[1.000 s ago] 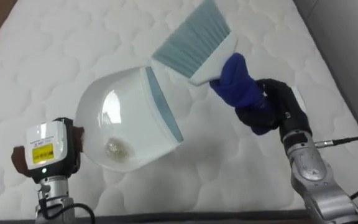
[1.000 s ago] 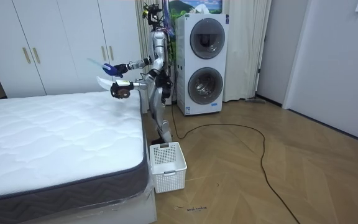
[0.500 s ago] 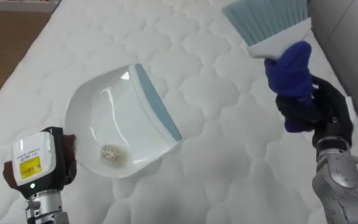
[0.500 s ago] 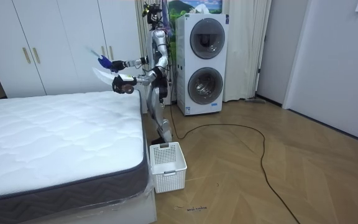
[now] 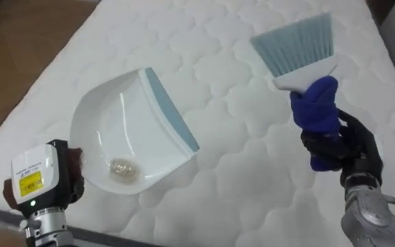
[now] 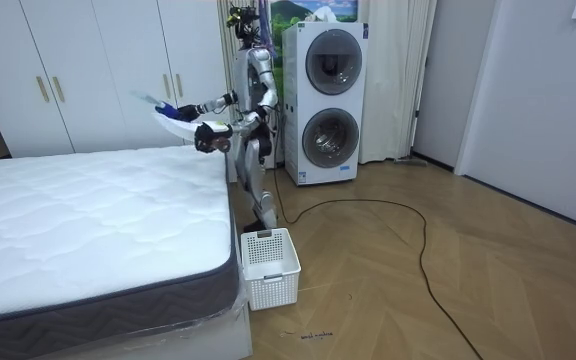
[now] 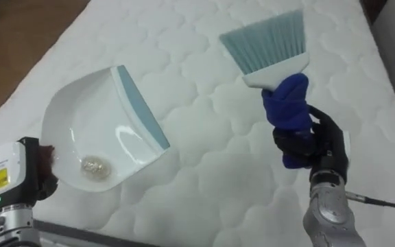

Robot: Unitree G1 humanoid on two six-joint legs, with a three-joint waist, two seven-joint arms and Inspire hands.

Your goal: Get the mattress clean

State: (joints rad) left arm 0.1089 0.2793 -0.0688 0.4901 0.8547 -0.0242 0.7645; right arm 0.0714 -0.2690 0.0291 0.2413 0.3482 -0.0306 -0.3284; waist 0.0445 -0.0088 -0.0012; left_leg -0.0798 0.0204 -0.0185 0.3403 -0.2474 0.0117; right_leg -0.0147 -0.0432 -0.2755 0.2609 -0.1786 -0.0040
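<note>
The hand brush (image 5: 297, 49) has been drawn away from the white dustpan (image 5: 125, 130) and is now held well to its right, bristles up, its blue handle wrapped by the curled fingers of the right hand (image 5: 341, 147). The dustpan, with a small pale clump of debris (image 5: 121, 168) lying in its bowl, is gripped at its rear by the left hand (image 5: 73, 171) and held above the quilted white mattress (image 5: 218, 185). The robot is seen standing at the bed's corner, both arms raised, beside 2 stacked front-loading machines (image 6: 328, 105).
</note>
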